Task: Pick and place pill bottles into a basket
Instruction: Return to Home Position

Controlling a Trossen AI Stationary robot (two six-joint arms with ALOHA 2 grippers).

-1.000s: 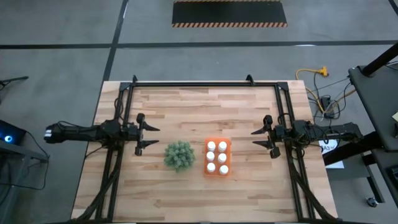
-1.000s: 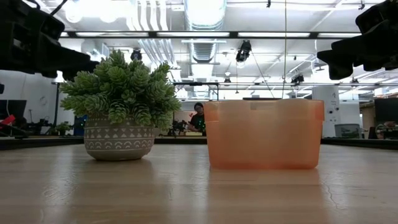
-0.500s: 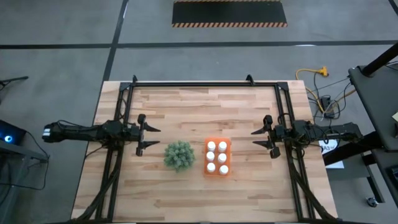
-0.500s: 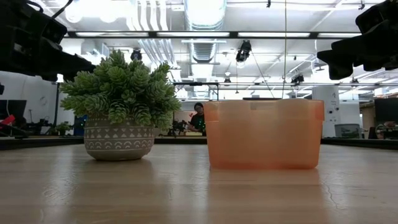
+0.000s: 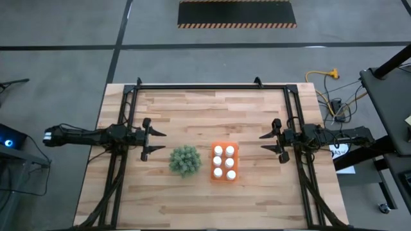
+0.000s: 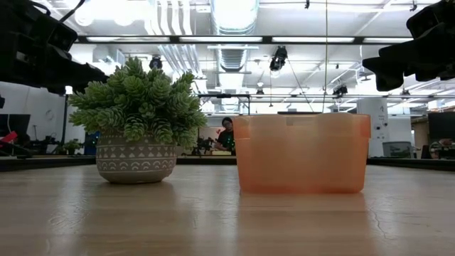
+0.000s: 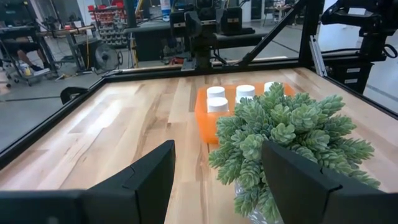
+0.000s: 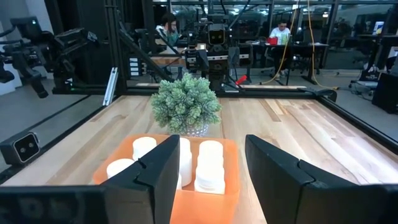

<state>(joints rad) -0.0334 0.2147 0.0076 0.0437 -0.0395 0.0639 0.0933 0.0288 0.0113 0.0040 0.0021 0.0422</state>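
The orange basket (image 5: 225,162) stands on the table right of centre, with several white pill bottles (image 5: 218,151) standing upright in it in two rows. It also shows in the low view (image 6: 302,153), the left wrist view (image 7: 205,115) and the right wrist view (image 8: 230,186). My left gripper (image 5: 156,141) is open and empty at the table's left, above the table. My right gripper (image 5: 264,143) is open and empty at the table's right, facing the basket.
A round green bushy plant (image 5: 185,160) in a patterned pot (image 6: 136,158) stands just left of the basket. Black frame rails (image 5: 212,86) run along the far and side edges. Bare wood (image 5: 212,115) lies beyond the basket. People sit in the room behind (image 6: 227,131).
My left gripper has stayed in place. Nothing has moved.
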